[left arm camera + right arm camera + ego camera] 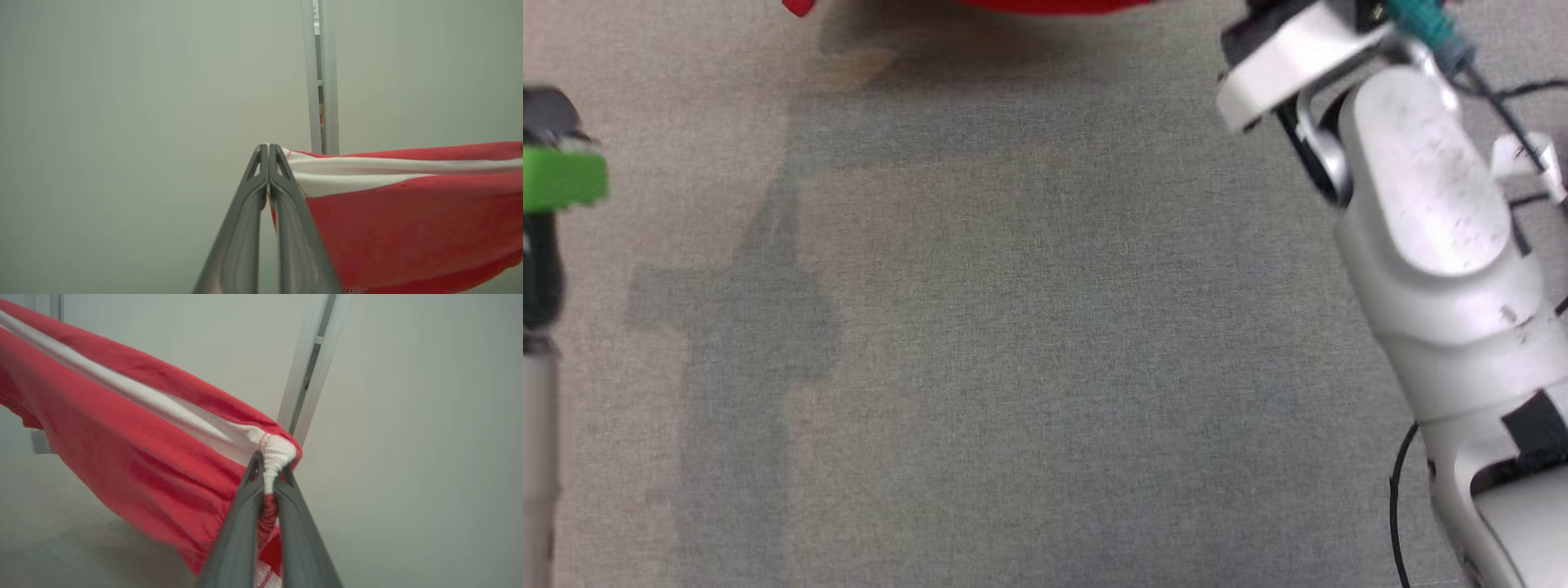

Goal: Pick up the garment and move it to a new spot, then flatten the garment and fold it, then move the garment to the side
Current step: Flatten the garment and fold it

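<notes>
**Item 1: red knit garment [122, 457] with a white band along 1 edge.**
Location: held in the air as a sagging span between the 2 grippers, above the grey woven table cover [1045, 327]. In the head view a strip of its red shows at the top edge.
Material and shape: soft jersey-like cloth with a matte surface. The white band is gathered and stitched in red at the corner, and the body drapes in loose folds below it.
Handling, as judged: light, limp and not fragile. It has no stiffness of its own, so it will droop and bunch wherever it is unsupported. The doubled white band looks the firmest place to hold, and a corner at each end suits spreading it flat.

**Item 2: left gripper [268, 149].**
It has 2 long dark grey fingers, smooth and tapered, with the tips pressed together on 1 end of the white band. Red cloth shows in the slit between them.

**Item 3: right gripper [270, 465].**
Same build. It pinches the puckered white corner at the other end, which bulges above the tips.

**Item 4: surroundings.**
- A pale forearm shell [1429, 204], glossy and scuffed.
- A green band [560, 175] on the left arm.
- A pale metal upright [322, 81] against a plain wall.
</notes>
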`<state>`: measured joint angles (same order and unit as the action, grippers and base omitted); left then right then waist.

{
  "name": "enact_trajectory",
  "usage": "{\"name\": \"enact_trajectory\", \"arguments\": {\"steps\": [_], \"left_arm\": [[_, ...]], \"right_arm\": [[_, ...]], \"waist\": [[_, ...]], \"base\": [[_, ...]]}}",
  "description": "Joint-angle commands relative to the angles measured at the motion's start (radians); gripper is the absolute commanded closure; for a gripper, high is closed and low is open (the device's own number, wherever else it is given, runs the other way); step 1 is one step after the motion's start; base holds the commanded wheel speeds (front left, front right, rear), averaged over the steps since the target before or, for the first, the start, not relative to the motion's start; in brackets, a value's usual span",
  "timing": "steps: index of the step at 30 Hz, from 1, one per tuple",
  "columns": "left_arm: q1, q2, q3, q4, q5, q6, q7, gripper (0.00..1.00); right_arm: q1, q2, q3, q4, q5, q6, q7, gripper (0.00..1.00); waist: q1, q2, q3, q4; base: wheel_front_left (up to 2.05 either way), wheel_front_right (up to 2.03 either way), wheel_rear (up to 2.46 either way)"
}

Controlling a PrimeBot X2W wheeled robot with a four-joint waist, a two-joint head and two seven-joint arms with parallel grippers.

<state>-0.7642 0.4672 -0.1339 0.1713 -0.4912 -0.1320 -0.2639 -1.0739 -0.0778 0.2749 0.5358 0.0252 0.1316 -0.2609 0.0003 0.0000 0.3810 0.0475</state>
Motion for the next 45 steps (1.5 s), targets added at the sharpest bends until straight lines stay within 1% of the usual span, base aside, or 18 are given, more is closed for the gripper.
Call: {"name": "enact_trajectory", "arguments": {"steps": [1,2,7,8,11,14,17,19,22,24,29,32,36,38,41,45], "left_arm": [[0.083,-0.023,0.01,0.009,-0.005,0.003,0.001,1.0],[0.135,-0.036,0.015,0.017,-0.002,0.003,0.001,1.0],[0.399,-0.131,0.034,0.092,-0.021,0.004,0.0,1.0],[0.432,-0.147,0.041,0.106,-0.023,0.004,0.0,1.0],[0.548,-0.217,0.074,0.146,-0.03,0.004,0.0,1.0],[0.631,-0.264,0.098,0.167,-0.018,0.004,0.0,1.0],[0.718,-0.304,0.098,0.179,0.001,0.004,0.0,1.0],[0.768,-0.31,0.095,0.183,0.022,0.004,0.0,1.0],[0.832,-0.318,0.103,0.183,0.046,0.004,0.0,1.0],[0.878,-0.32,0.099,0.18,0.059,0.004,0.0,1.0],[0.959,-0.331,0.144,0.132,0.08,0.005,0.0,1.0],[0.947,-0.334,0.137,0.096,0.09,0.005,0.0,1.0],[0.839,-0.314,0.069,0.05,0.087,0.004,0.0,1.0],[0.762,-0.293,0.023,0.034,0.074,0.004,0.0,1.0],[0.615,-0.25,-0.051,0.012,0.052,0.003,0.0,1.0],[0.444,-0.178,-0.126,0.038,0.018,0.003,0.0,1.0]], "right_arm": [[0.07,-0.007,-0.01,-0.006,0.019,-0.002,-0.004,1.0],[0.117,-0.005,-0.025,-0.011,0.035,-0.002,-0.004,1.0],[0.375,0.004,-0.015,-0.026,0.078,-0.002,-0.005,1.0],[0.415,0.004,-0.009,-0.03,0.084,-0.002,-0.005,1.0],[0.556,0.003,-0.015,-0.057,0.111,-0.003,-0.005,1.0],[0.678,0.003,-0.008,-0.088,0.136,-0.003,-0.005,1.0],[0.79,-0.009,-0.003,-0.119,0.162,-0.003,-0.005,1.0],[0.857,-0.007,-0.027,-0.146,0.186,-0.003,-0.005,1.0],[0.942,-0.01,-0.024,-0.176,0.208,-0.003,-0.005,1.0],[0.992,-0.01,-0.04,-0.202,0.232,-0.003,-0.005,1.0],[1.101,-0.024,-0.037,-0.246,0.263,-0.003,-0.005,1.0],[1.121,-0.021,-0.034,-0.261,0.271,-0.003,-0.005,1.0],[1.071,-0.003,-0.016,-0.273,0.279,-0.002,-0.005,1.0],[1.034,0.008,0.002,-0.261,0.308,-0.002,-0.005,1.0],[0.949,0.015,0.002,-0.251,0.366,-0.002,-0.005,1.0],[0.842,0.023,-0.007,-0.258,0.41,-0.002,-0.005,1.0]], "waist": [[-0.0003,0.0,-0.033,0.011],[-0.0003,0.0,-0.044,0.01],[-0.0003,0.0,-0.09,0.009],[-0.0003,0.0,-0.098,0.011],[-0.0003,0.0,-0.139,0.021],[-0.0003,0.0,-0.181,0.031],[-0.0003,0.0,-0.225,0.041],[-0.0003,0.0,-0.251,0.045],[-0.0003,0.0,-0.285,0.046],[-0.0003,0.0,-0.31,0.046],[-0.0003,0.0,-0.352,0.045],[-0.0003,0.0,-0.348,0.043],[-0.0003,0.0,-0.295,0.037],[-0.0003,0.0,-0.252,0.03],[-0.0003,0.0,-0.179,0.013],[-0.0003,0.0,-0.087,-0.033]], "base": [[0.0,0.0,0.0],[0.0,0.0,0.0],[0.0,0.0,0.0],[0.0,0.0,0.0],[0.0,0.0,0.0],[0.0,0.0,0.0],[0.0,0.0,0.0],[0.0,0.0,0.0],[0.0,0.0,0.0],[0.0,0.0,0.0],[0.0,0.0,0.0],[0.0,0.0,0.0],[0.0,0.0,0.0],[0.0,0.0,0.0],[0.0,0.0,0.0],[0.0,0.0,0.0]]}}
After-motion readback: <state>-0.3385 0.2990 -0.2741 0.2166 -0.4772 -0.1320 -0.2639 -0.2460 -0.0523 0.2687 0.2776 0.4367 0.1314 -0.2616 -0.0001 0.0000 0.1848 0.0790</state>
